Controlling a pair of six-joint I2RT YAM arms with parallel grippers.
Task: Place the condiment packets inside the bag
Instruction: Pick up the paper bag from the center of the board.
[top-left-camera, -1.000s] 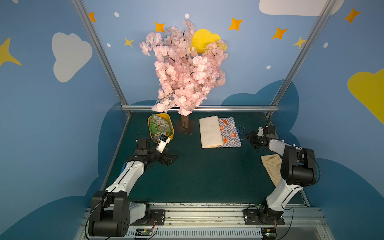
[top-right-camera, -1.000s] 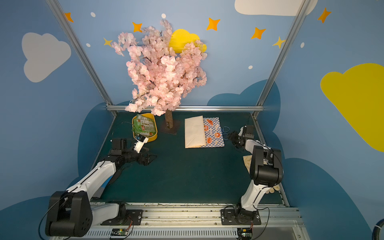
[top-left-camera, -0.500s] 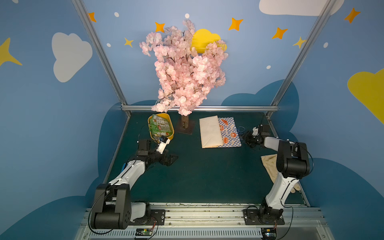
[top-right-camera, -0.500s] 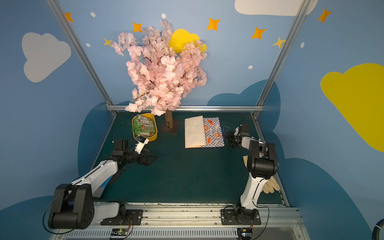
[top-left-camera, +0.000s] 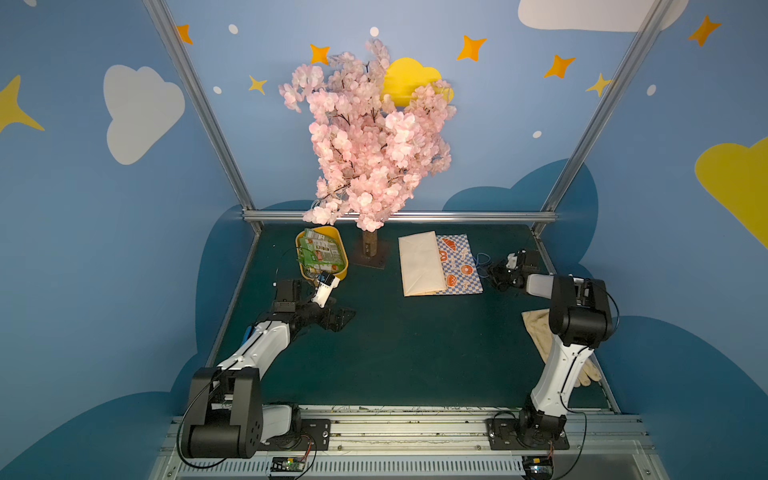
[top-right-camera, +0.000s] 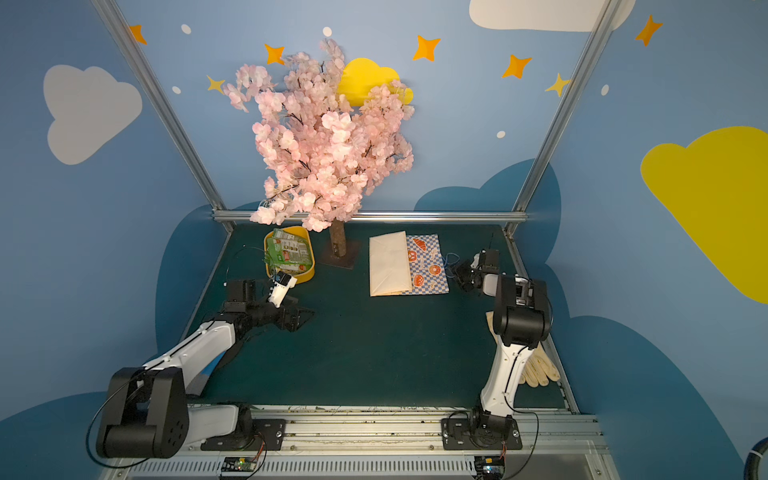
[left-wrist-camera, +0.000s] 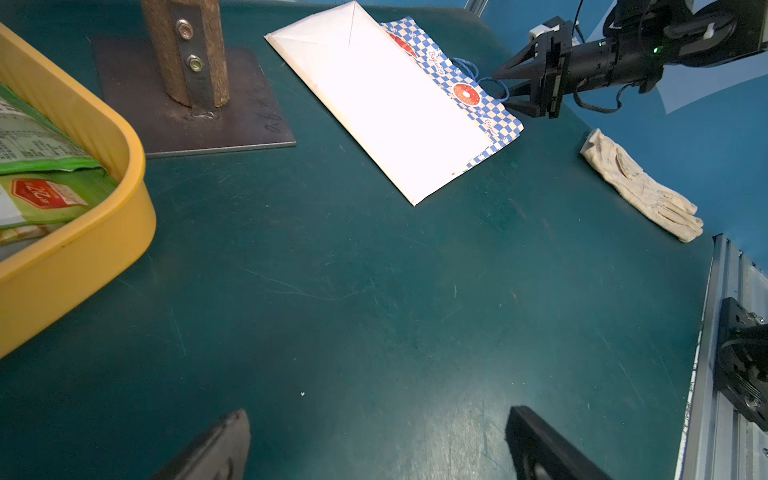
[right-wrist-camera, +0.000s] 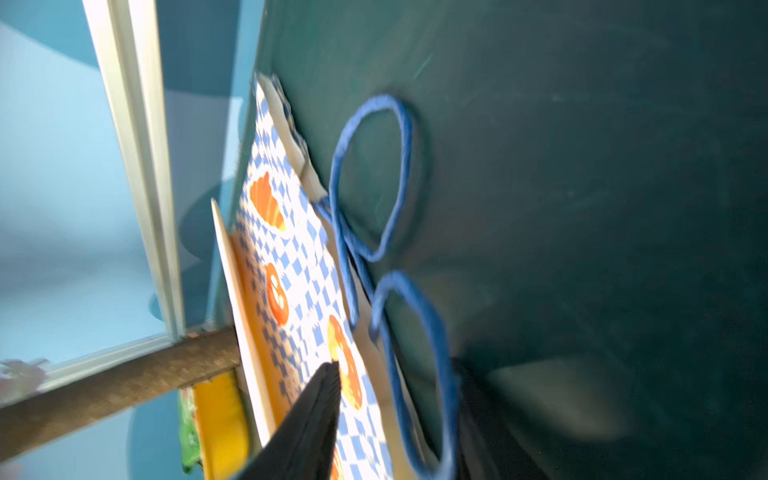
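In both top views we see the bag (top-left-camera: 419, 266) lying flat on the worktop (top-left-camera: 415, 353) near its far edge, right of the middle. Its mouth and blue cord handles (top-left-camera: 482, 262) are turned towards the right edge. The condiment packets (top-left-camera: 320, 251) are heaped in a yellow tray (top-left-camera: 340, 271) towards the far left corner, well apart from the bag. The trunk of a pink blossom tree (top-left-camera: 369, 249) stands between them. The right gripper (top-left-camera: 494, 276) lies low at the handles, and the left gripper (top-right-camera: 297, 318) sits just on the near side of the tray. A cream glove (top-right-camera: 540, 370) lies along the right edge.

From the left wrist we look past the left gripper (left-wrist-camera: 374, 449). Its two fingers are spread wide over bare worktop and hold nothing. A corner of the tray with packets (left-wrist-camera: 37, 174) shows beside it. Farther off lies the bag (left-wrist-camera: 386, 104), with the right gripper (left-wrist-camera: 500, 88) at its mouth, fingers parted on either side of a cord loop (left-wrist-camera: 494, 81).

From the right wrist the picture is blurred. We see the right gripper (right-wrist-camera: 395, 365) at the mouth of the bag (right-wrist-camera: 299, 291). Its jaws stand apart and one cord loop (right-wrist-camera: 436, 353) runs between them. A clear gap separates the loop from one finger, and we cannot tell whether the other finger touches it. The loop is not pinched.
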